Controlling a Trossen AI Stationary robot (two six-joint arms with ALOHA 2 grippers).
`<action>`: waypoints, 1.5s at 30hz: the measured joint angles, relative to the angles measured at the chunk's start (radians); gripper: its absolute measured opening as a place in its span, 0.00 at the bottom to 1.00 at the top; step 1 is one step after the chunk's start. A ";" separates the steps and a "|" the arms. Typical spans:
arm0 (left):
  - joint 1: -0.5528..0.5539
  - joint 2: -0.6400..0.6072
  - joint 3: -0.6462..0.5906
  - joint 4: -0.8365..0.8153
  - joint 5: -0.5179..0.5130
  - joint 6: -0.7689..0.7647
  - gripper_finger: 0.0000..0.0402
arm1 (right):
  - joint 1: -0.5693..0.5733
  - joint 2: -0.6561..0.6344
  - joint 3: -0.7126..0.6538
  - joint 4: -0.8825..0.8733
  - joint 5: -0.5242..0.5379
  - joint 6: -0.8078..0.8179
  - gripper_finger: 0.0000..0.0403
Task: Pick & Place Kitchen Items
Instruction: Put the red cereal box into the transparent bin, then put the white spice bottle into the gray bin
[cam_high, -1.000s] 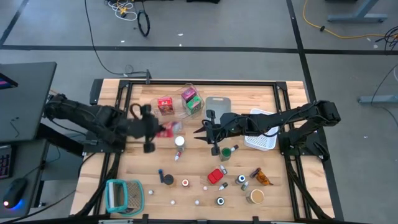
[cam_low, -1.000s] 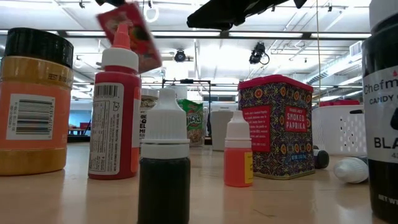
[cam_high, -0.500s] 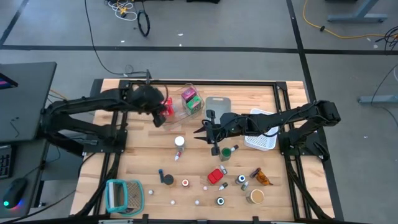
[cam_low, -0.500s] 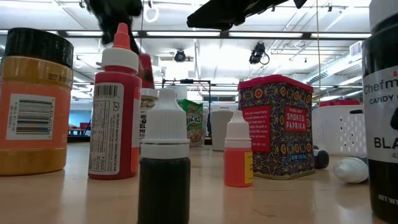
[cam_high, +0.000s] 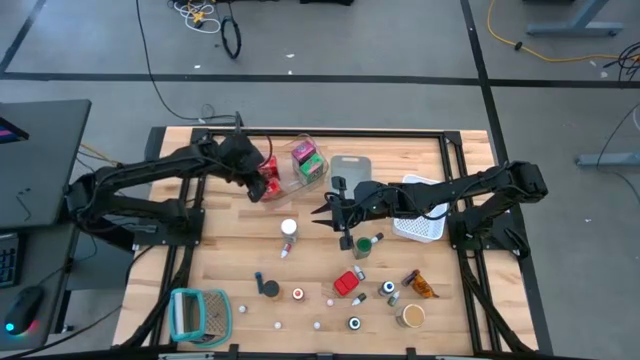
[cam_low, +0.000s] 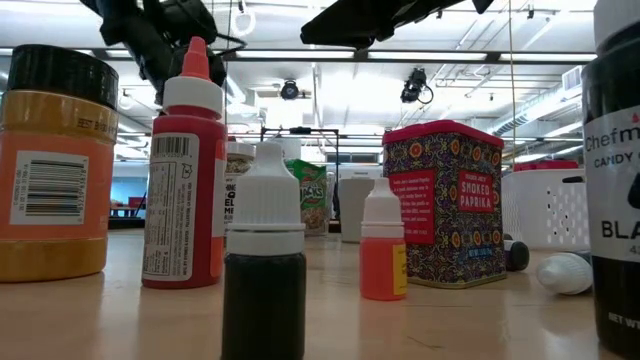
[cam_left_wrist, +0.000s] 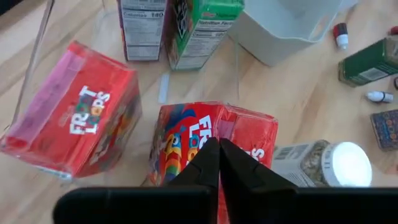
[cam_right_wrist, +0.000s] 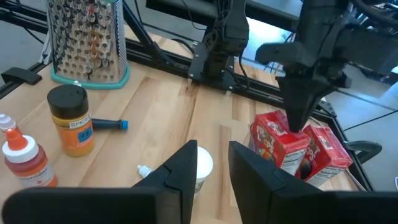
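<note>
Moved since 1 second ago: left hand (cam_high: 262, 180) from mid-bench to the far-left area, carrying 1 red cereal box (cam_left_wrist: 211, 146), pinched between narrow fingers beside a second red box (cam_left_wrist: 74, 118) at the clear bin (cam_high: 300, 140). Right hand (cam_high: 322, 212): fingers apart, holding nothing, above bench (cam_high: 230, 260) centre near the white-capped jar (cam_high: 289, 228).

The high view looks straight down on the whole wooden table (cam_high: 230, 250). The low view sits at tabletop height, close behind a red squeeze bottle (cam_low: 186, 180). Both wrist views share the red cereal packet (cam_left_wrist: 211, 146) (cam_right_wrist: 277, 146).
</note>
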 joint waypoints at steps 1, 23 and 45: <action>0.002 -0.001 -0.011 0.000 -0.002 -0.006 0.04 | 0.000 0.000 0.000 0.000 0.000 0.000 0.25; 0.008 -0.009 0.008 0.005 -0.153 0.005 0.28 | 0.000 0.000 0.000 0.013 0.002 -0.001 0.25; -0.226 -0.241 0.170 0.143 -0.266 0.314 0.15 | 0.017 0.328 0.000 0.401 0.014 0.300 0.55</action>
